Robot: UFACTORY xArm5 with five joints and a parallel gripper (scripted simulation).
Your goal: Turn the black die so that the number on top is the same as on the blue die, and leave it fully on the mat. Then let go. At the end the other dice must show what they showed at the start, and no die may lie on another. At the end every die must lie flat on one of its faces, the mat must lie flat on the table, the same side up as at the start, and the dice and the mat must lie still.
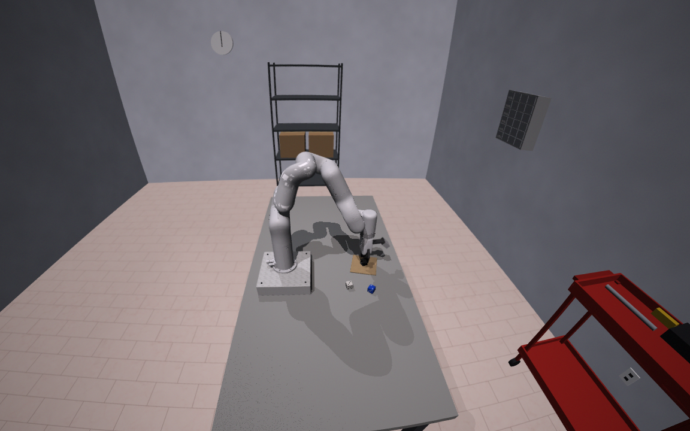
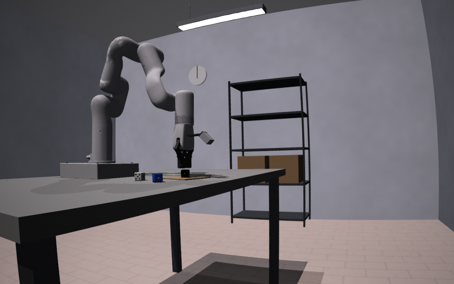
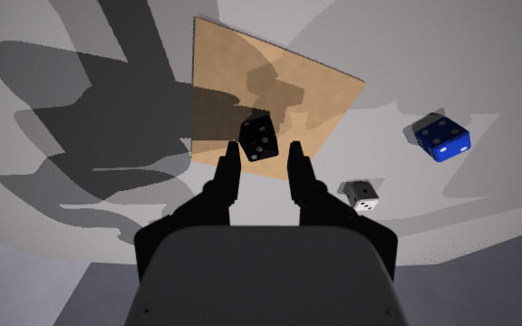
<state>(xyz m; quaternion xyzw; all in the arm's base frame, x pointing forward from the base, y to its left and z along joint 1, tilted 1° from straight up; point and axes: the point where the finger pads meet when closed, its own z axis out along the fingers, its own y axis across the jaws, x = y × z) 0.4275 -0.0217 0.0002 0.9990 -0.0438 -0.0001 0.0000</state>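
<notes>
You have the black die [image 3: 257, 138] sitting flat on the tan mat [image 3: 315, 100], near the mat's edge and wholly inside it, turned at a slight angle to the mat's sides. From the wrist view its upper face shows three pale pips. Your blue die [image 3: 442, 137] rests flat on the worktop [image 1: 326, 343], off the mat and well apart from the black one. The mat itself lies flat on the worktop.
</notes>
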